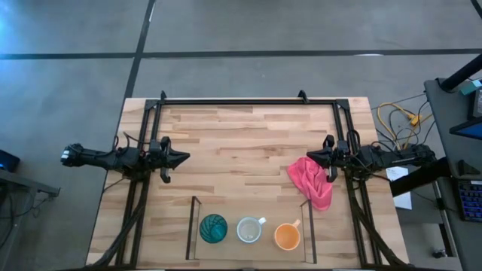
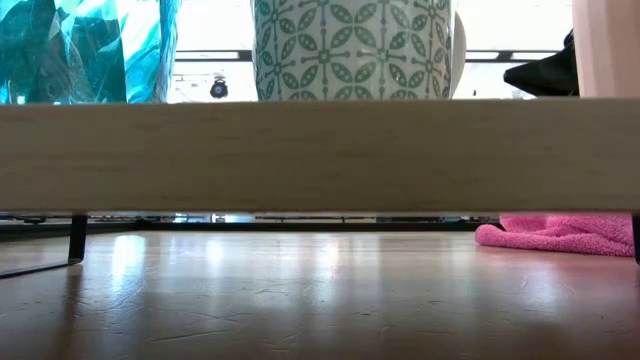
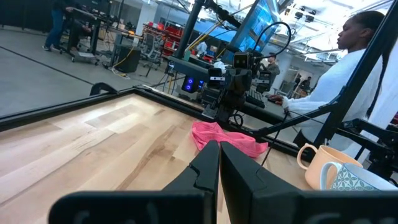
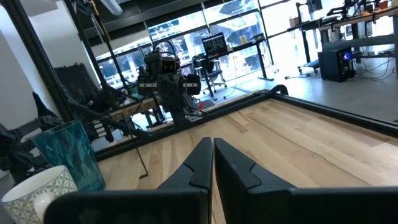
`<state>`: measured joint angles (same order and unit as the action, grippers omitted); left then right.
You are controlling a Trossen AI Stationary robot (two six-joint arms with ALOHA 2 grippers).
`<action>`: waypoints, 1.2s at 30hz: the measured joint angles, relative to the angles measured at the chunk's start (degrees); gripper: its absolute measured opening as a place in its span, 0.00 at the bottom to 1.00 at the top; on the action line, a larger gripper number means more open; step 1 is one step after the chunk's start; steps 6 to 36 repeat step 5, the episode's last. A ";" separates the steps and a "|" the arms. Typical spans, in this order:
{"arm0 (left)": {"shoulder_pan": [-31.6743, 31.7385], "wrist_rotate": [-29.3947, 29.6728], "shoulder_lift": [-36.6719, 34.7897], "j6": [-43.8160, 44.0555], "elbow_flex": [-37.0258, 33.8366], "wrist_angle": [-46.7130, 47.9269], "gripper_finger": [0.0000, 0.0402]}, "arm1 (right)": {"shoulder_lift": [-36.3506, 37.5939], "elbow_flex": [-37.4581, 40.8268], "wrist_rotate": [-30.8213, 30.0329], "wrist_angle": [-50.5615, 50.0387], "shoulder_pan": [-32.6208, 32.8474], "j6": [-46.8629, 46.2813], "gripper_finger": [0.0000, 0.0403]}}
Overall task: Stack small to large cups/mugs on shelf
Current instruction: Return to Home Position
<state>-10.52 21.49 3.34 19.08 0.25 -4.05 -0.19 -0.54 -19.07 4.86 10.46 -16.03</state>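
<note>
Three cups stand upright in a row on the shelf's wooden board, above its thin dark legs, at the table's near edge. They are the teal ribbed tumbler (image 1: 213, 228), the white patterned mug (image 1: 249, 229) and the orange mug (image 1: 287, 236). My left gripper (image 1: 184, 157) is shut and empty at the table's left, pointing toward the middle. My right gripper (image 1: 309, 159) is shut and empty at the right, beside the pink cloth (image 1: 312, 182). The left wrist view shows the orange mug (image 3: 323, 165). The right wrist view shows the tumbler (image 4: 68, 155) and the white mug (image 4: 37, 193).
The pink cloth lies crumpled on the table by the shelf's right leg (image 1: 307, 226). Black frame rails (image 1: 248, 100) run along the far, left and right sides. Bare wood lies between the two grippers. A person (image 3: 348, 74) stands beyond the table's right side.
</note>
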 joint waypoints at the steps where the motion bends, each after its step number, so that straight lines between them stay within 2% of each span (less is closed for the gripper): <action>1: 0.01 -0.01 0.00 0.01 0.00 0.00 0.00 | 0.00 0.00 0.00 0.00 0.02 0.00 0.02; 36: -0.01 -0.01 0.01 0.01 0.00 0.00 0.00 | 0.00 0.00 0.00 -0.01 0.00 0.00 0.02</action>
